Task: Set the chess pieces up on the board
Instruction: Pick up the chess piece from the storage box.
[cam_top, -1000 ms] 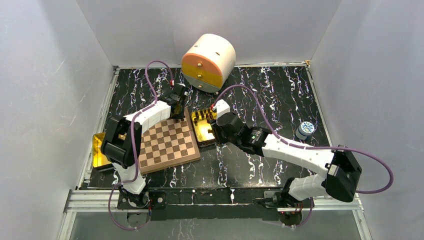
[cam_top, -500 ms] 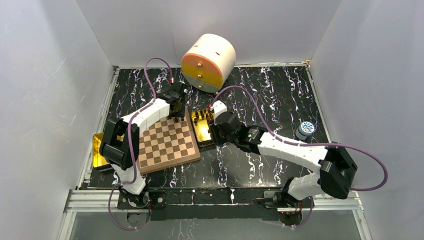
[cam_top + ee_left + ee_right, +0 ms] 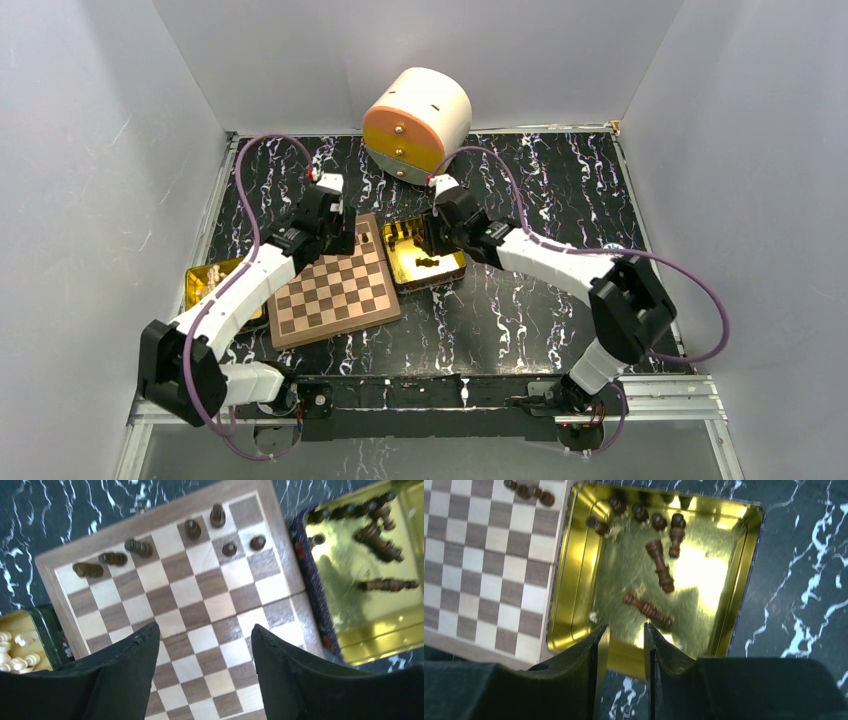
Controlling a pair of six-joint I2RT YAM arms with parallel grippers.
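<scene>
Left gripper (image 3: 205, 628) backed off the checkered wooden board (image 3: 200, 605), fingers wide and empty, dark brown turned chess pieces (image 3: 217, 515) on its far rows; next I'd lower the narrowly parted, empty right gripper (image 3: 625, 627) onto one lying in the gold rectangular tin (image 3: 574, 580).

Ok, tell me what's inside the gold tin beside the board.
The gold tin holds dark chess pieces: some lying on their sides mid-floor, others bunched along the far wall. The right gripper covers part of its near edge.
</scene>
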